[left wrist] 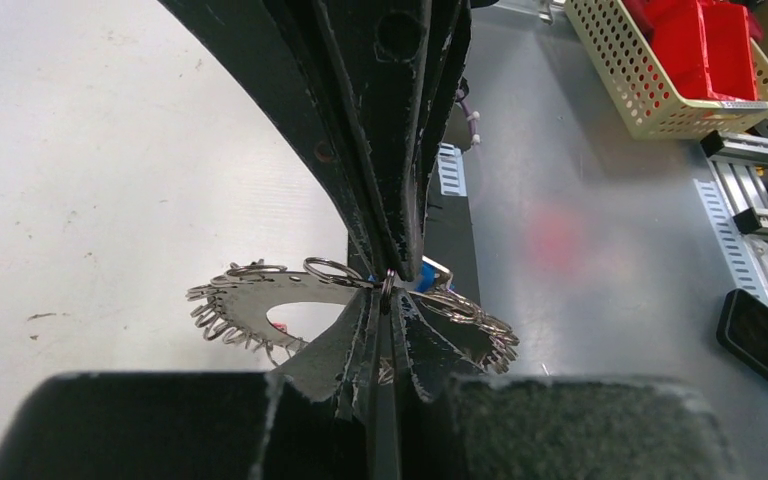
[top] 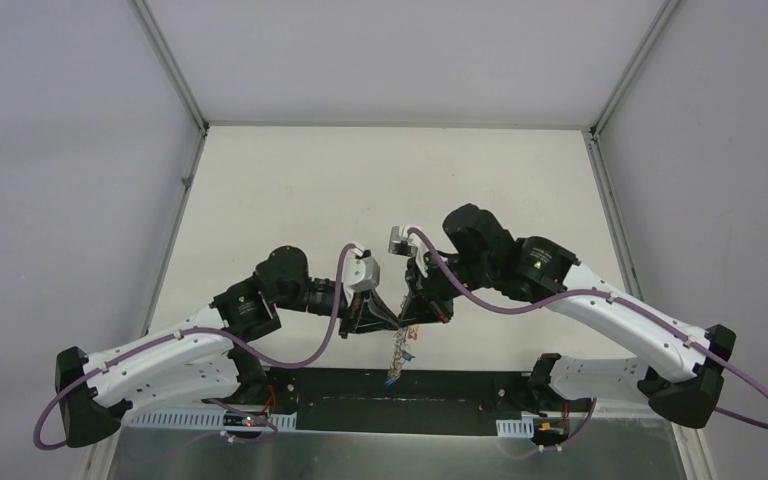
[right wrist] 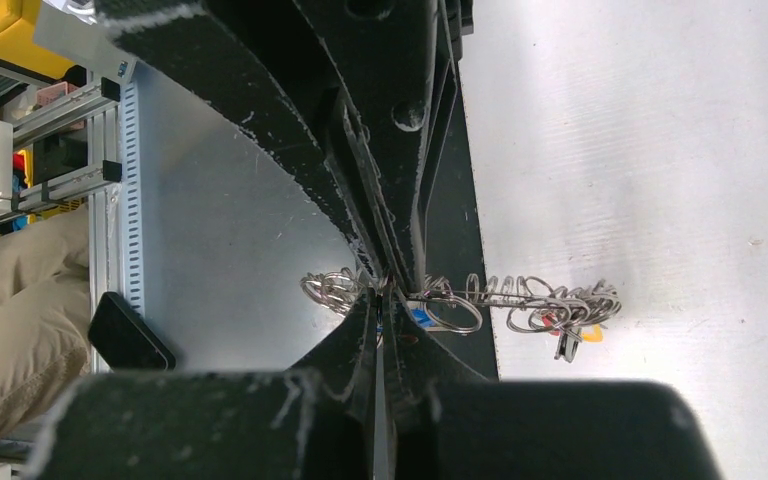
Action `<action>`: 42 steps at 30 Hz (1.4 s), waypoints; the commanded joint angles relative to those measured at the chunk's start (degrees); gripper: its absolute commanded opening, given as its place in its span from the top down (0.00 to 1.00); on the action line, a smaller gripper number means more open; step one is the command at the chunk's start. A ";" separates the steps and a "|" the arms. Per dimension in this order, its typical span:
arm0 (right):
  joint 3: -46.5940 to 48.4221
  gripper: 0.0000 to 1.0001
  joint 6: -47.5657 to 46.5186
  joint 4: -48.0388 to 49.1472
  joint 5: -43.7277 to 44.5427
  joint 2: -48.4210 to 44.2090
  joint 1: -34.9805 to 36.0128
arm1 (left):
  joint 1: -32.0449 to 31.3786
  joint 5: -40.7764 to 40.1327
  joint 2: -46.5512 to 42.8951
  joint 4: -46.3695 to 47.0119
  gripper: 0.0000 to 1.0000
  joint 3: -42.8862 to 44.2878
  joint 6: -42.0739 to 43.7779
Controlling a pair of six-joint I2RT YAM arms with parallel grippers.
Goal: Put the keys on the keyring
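Observation:
The keyring, a flat grey ring with many small wire loops, hangs in the air between both grippers, near the table's front edge. My left gripper is shut on one wire loop at the ring's rim. My right gripper is shut tip to tip against the left one at the same spot. A blue key tag sticks out right beside its fingers and also shows in the left wrist view. The ring shows edge-on in the right wrist view. A red tag hangs on its far loops.
A black strip runs along the table's near edge under the ring. Off the table are a cream perforated basket with red parts, a black flat object, aluminium rails and a person's beige trousers.

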 commanded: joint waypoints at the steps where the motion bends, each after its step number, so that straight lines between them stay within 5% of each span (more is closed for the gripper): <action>1: 0.92 1.00 0.12 4.37 -1.02 -1.66 0.06 | -0.54 0.17 -1.72 7.83 0.96 0.21 -1.84; 6: 0.42 1.00 0.12 5.14 -1.15 -2.06 0.05 | -0.57 -1.32 -2.83 8.51 0.81 -0.61 -3.19; 10: 0.26 1.00 0.10 5.47 -1.23 -2.24 0.04 | -0.56 -1.79 -2.89 8.61 0.79 -0.42 -3.82; 19: 0.25 0.99 1.51 5.93 -0.47 -2.90 0.07 | -0.56 -0.81 -1.61 8.71 1.00 0.01 -4.03; 25: -0.90 0.59 2.40 7.00 3.63 -5.68 0.07 | -0.59 -4.68 -3.95 7.30 1.00 -0.58 -3.52; 29: -3.07 0.47 3.57 9.57 5.72 -8.72 0.07 | -0.62 -6.97 -6.78 8.03 1.00 -1.68 -3.37; 35: -5.47 0.48 4.59 12.26 5.24 -10.55 0.07 | -0.59 -7.04 -10.79 15.35 1.00 -5.28 -3.32; 42: -6.85 0.70 6.38 15.70 3.92 -10.77 0.03 | -0.60 -7.84 -14.52 30.26 1.00 -11.88 -5.03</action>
